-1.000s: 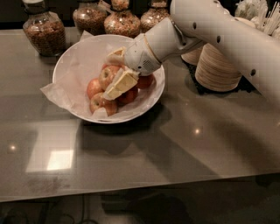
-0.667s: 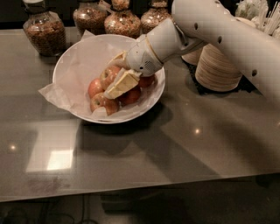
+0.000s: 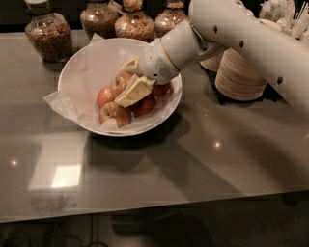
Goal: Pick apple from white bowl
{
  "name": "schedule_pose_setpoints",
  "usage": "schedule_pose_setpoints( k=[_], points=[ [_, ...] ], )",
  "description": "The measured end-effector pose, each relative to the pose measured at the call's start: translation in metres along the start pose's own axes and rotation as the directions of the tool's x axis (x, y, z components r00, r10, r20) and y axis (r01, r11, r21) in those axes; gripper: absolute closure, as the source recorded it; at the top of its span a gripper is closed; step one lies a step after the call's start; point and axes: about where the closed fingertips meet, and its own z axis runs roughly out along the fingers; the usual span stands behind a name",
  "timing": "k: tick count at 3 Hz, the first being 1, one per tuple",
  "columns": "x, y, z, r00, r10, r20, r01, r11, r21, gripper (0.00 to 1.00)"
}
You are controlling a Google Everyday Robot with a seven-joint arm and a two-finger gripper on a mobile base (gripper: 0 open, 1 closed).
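The white bowl [image 3: 77, 72], lined with crinkled white paper, stands at the back left of the grey table. Several apples lie in it. My gripper [image 3: 127, 81] reaches down into the bowl from the right. Its cream fingers [image 3: 135, 91] sit on either side of the apple [image 3: 119, 83], a pale yellow-orange one with red blush, and close against it. The apple rests among the others, partly hidden by the fingers. Smaller blushed apples [image 3: 114, 114] and a dark red one [image 3: 145, 104] lie around it.
Glass jars of dry food [image 3: 44, 34] stand along the back edge behind the bowl. A stack of tan paper bowls [image 3: 241, 75] is to the right under my arm. A holder of utensils [image 3: 285, 14] is at the back right. The table's front edge [image 3: 145, 210] runs across the bottom.
Almost nothing has moved. The gripper stays in the bowl around the same apple, but the fingers have now closed.
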Motion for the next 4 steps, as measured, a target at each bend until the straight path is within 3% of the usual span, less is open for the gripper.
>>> schedule_pose_setpoints(
  k=[1,2,3,4],
  points=[
    [-0.011,0.001,-0.006,0.999,-0.022,0.041,0.022,0.9997,0.006,1.00],
    [-0.035,0.004,-0.031,0.988,-0.080,0.135,0.074,0.9961,0.049,1.00],
    [-0.054,0.012,-0.063,0.962,-0.145,0.232,0.123,0.9866,0.107,1.00],
    [-0.057,0.026,-0.088,0.924,-0.166,0.343,0.122,0.9816,0.147,1.00]
  ],
)
